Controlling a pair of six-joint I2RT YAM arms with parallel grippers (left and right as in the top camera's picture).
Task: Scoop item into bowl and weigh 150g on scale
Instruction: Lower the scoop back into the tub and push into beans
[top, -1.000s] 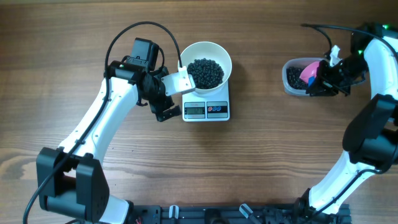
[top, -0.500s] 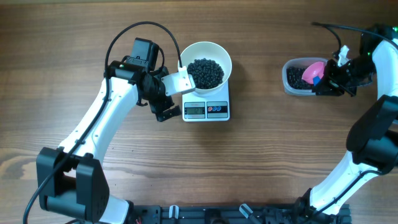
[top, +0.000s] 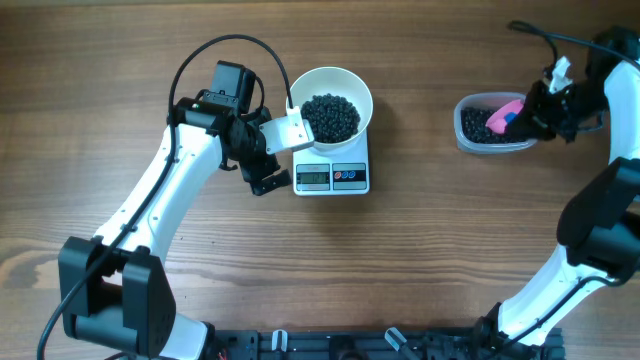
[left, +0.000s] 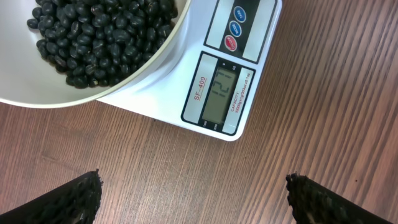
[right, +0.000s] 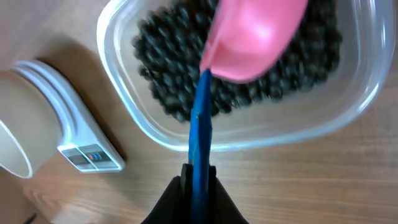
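Beans (top: 330, 117) sit heaped in the bowl (top: 352, 80) on the scale (top: 333, 178), left gripper (left: 196, 196) wide open beside it; with my right gripper (right: 199, 182) clamped on the scoop (right: 252, 37), I'd take only shallow top-ups.

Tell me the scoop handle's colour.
The scoop handle is blue; best in the right wrist view.

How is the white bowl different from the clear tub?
The white bowl is round and solid white; the clear tub is rounded-rectangular and see-through. The white bowl sits on the scale; the clear tub sits on the table. A pink scoop is over the clear tub, not the white bowl. Both hold black beans.
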